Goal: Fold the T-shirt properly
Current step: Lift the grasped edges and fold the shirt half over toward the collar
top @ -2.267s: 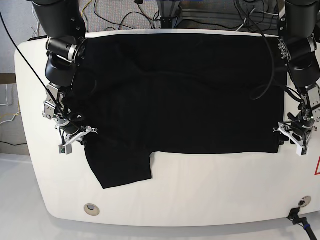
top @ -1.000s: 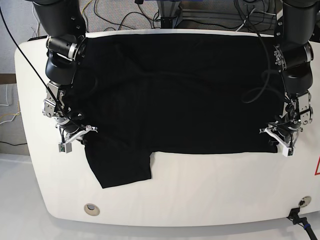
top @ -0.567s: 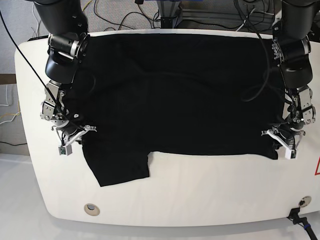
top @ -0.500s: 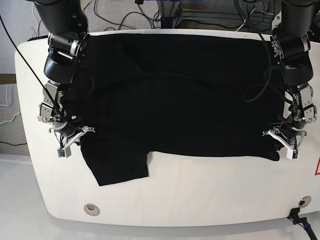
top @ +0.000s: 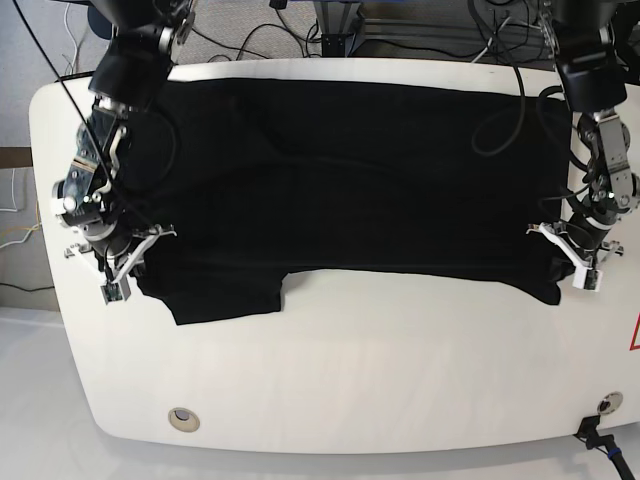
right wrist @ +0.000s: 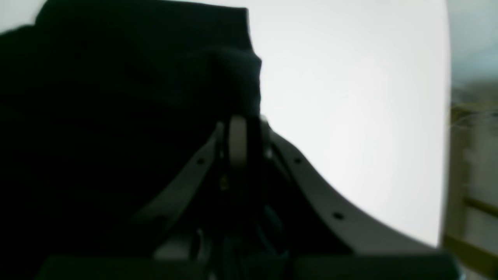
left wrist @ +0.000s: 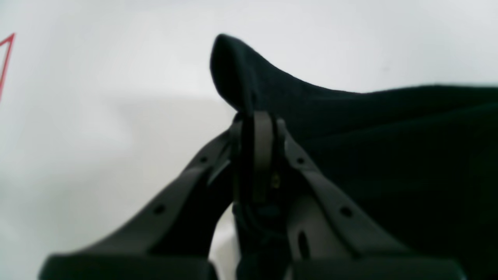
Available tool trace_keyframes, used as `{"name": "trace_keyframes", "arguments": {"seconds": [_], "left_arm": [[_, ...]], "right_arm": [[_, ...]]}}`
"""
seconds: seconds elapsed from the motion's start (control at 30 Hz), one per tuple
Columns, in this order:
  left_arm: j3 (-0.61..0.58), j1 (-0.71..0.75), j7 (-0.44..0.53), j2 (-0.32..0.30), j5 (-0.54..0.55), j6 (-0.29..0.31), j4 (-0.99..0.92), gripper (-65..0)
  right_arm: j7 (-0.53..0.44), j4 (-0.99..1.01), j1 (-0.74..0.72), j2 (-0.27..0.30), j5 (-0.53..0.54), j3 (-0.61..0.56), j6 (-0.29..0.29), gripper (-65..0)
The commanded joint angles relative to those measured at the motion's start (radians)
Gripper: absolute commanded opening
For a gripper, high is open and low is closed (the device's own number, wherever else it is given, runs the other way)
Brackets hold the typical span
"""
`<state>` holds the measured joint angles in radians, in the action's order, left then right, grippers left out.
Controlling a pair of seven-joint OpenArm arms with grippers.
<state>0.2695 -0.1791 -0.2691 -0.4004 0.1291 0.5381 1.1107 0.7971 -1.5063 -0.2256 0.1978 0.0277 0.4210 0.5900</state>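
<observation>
Both tools are clenched on the T-shirt (top: 350,180): the left tool (left wrist: 255,128) on a pinched corner of black cloth, the right tool (right wrist: 237,134) on the opposite edge. The garment is spread flat across the white tabletop (top: 400,370), one sleeve trailing forward. With such thin pinches, cloth could slip out under uneven pulling, and the fold would be skewed.

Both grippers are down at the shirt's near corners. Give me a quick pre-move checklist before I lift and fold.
1. Left gripper shut on the T-shirt: ok, cloth bunched between its fingers.
2. Right gripper shut on cloth: ok.
3. Both grips at the near edge, opposite ends: ok.
4. Sleeve flat: ok, but sticks out past the hem.
5. Body smooth: not ok, creases in the middle.
6. Layers pinched: cannot tell.
</observation>
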Motion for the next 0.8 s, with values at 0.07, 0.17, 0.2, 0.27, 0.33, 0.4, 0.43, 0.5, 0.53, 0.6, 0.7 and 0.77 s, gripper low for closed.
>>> {"name": "trace_keyframes", "arguments": {"seconds": [0.07,0.17,0.2,0.27,0.33,0.4,0.43,0.5,0.53,0.6,0.7,0.77], "left_arm": [[0.069,0.114,-0.057,-0.056,0.139,-0.009,0.223,-65.0],[0.093,0.189,-0.108,-0.067,0.174,-0.008,0.323,-65.0],[0.103,0.215,-0.112,-0.068,0.175,-0.008,0.351,-65.0],[0.127,0.264,-0.115,-0.068,0.175,-0.008,0.391,-65.0],[0.144,0.315,-0.115,-0.068,0.175,-0.008,0.421,-65.0],[0.153,0.369,-0.115,-0.068,0.175,-0.008,0.437,-65.0],[0.153,0.393,-0.115,-0.068,0.175,-0.008,0.437,-65.0],[0.153,0.438,-0.115,-0.068,0.175,-0.008,0.437,-65.0],[0.153,0.459,-0.115,-0.068,0.175,-0.008,0.437,-65.0],[0.153,0.497,-0.115,-0.068,0.172,-0.008,0.435,-65.0],[0.153,0.528,-0.132,-0.068,0.172,-0.008,0.434,-63.6],[0.153,0.525,-0.201,-0.068,0.171,-0.008,0.432,-41.5]], "right_arm": [[0.11,-0.254,0.114,-0.019,-0.007,0.008,-0.008,-65.0],[0.172,-0.345,0.188,-0.021,-0.007,0.005,-0.008,-65.0],[0.186,-0.365,0.211,-0.021,-0.007,0.003,-0.008,-65.0],[0.21,-0.399,0.252,-0.021,-0.007,0.003,-0.008,-65.0],[0.23,-0.42,0.294,-0.021,-0.007,0.003,-0.008,-65.0],[0.233,-0.422,0.335,-0.021,-0.007,0.003,-0.008,-65.0],[0.233,-0.423,0.351,-0.022,-0.007,0.003,-0.008,-65.0],[0.233,-0.422,0.38,-0.031,-0.007,0.003,-0.008,-65.0],[0.233,-0.422,0.391,-0.044,-0.007,0.006,-0.008,-65.0],[0.233,-0.42,0.411,-0.057,-0.01,0.008,-0.008,-65.0],[0.232,-0.411,0.434,-0.062,-0.008,0.003,-0.008,-53.1],[0.232,-0.391,0.437,-0.062,-0.008,0.003,-0.008,-42.0]]}}
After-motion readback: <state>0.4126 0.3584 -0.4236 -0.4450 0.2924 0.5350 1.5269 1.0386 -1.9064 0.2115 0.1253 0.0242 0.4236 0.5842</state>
